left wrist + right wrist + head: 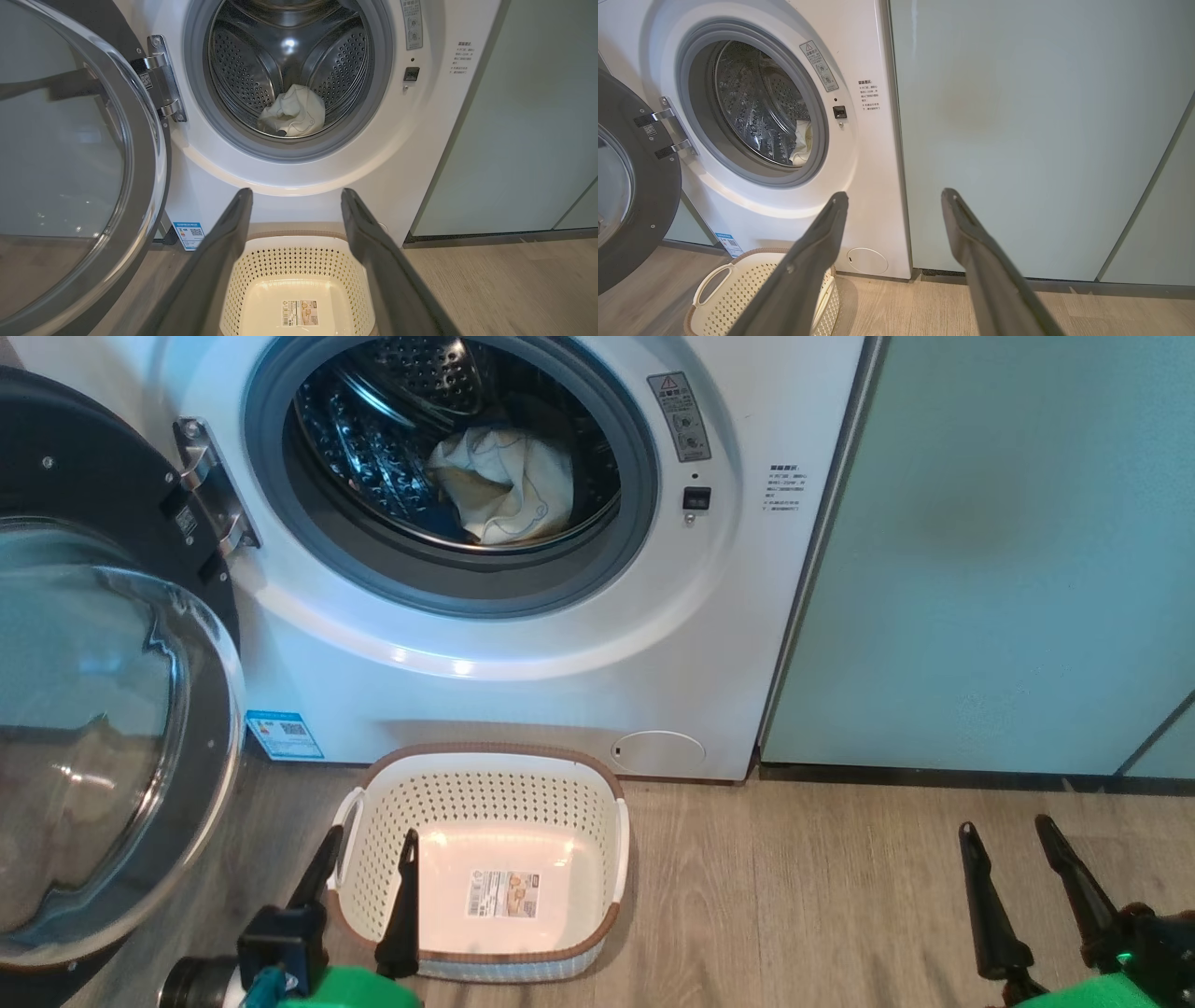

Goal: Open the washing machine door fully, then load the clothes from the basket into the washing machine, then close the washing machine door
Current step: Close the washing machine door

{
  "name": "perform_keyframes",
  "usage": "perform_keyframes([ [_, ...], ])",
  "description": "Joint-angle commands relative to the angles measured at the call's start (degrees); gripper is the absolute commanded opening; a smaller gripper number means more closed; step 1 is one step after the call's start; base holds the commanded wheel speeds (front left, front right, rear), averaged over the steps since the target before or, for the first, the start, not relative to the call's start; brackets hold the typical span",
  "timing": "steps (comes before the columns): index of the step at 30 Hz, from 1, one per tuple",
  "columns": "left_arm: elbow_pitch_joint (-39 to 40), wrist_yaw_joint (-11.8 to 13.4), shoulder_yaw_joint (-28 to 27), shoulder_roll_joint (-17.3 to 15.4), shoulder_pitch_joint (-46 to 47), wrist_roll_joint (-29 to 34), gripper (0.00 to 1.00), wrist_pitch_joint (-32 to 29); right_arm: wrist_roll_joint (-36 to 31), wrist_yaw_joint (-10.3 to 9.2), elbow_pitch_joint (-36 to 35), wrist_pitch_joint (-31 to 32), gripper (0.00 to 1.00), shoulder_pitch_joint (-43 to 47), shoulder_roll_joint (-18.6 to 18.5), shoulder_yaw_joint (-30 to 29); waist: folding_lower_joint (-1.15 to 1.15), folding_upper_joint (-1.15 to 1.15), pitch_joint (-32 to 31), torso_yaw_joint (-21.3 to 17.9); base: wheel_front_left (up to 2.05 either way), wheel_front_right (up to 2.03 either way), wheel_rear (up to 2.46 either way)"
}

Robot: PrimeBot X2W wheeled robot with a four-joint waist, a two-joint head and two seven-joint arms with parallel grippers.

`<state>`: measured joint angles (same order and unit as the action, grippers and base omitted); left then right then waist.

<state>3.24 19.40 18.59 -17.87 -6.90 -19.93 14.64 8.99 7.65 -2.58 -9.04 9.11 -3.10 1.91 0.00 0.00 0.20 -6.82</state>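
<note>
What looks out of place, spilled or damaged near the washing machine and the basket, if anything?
Nothing stands out. The clothes lie inside the washing machine, the basket stands upright and empty on the floor before it, and the washing machine door stands wide open. No spill or damage shows.

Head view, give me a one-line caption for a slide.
The washing machine door stands open, clothes lie in the drum, and the empty basket sits on the floor.
</note>
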Motion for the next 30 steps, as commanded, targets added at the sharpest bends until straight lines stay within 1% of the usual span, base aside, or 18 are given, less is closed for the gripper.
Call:
perform_keyframes([
  [1, 1.5, 0.3, -2.6, -0.3, 2.7, 0.4, 1.0, 0.4, -0.3, -0.16, -2.0, -0.1, 1.0, -1.6, -0.4, 0.9, 0.0, 0.0, 0.0, 0.0, -0.81, 0.81, 0.0],
  [6, 1.5, 0.2, -2.8, -0.1, 2.8, 0.6, 1.0, 0.4, -0.4, -0.16, -2.0, -0.1, 1.0, -1.6, -0.3, 0.9, 0.0, 0.0, 0.0, 0.2, -1.21, 1.21, 0.0],
  [13, 1.5, -0.5, -2.6, 0.1, 2.8, 0.7, 1.0, 0.4, -0.4, -0.16, -2.0, -0.1, 1.0, -1.6, -0.3, 0.8, 0.0, 0.0, 0.1, 0.4, -1.98, 1.98, 0.0],
  [18, 1.5, -0.8, -2.6, 0.2, 2.8, 1.0, 1.0, 0.4, -0.3, -0.16, -2.0, 0.0, 1.0, -1.6, -0.3, 0.6, 0.0, 0.0, 0.2, 0.5, -1.48, 1.48, 0.0],
  [23, 1.6, -1.0, -2.8, 0.4, 2.8, 1.2, 1.0, 0.4, -0.4, -0.16, -2.0, 0.0, 1.0, -1.6, -0.3, 0.4, 0.0, 0.0, 0.1, 0.6, -0.8, 0.8, 0.0],
  [30, 1.6, -1.2, -3.0, 0.7, 2.7, 1.1, 1.0, 0.4, -0.5, -0.16, -1.9, 0.0, 1.0, -1.5, -0.2, 0.2, 0.0, 0.0, 0.1, 0.7, -0.11, 0.11, 0.0],
])
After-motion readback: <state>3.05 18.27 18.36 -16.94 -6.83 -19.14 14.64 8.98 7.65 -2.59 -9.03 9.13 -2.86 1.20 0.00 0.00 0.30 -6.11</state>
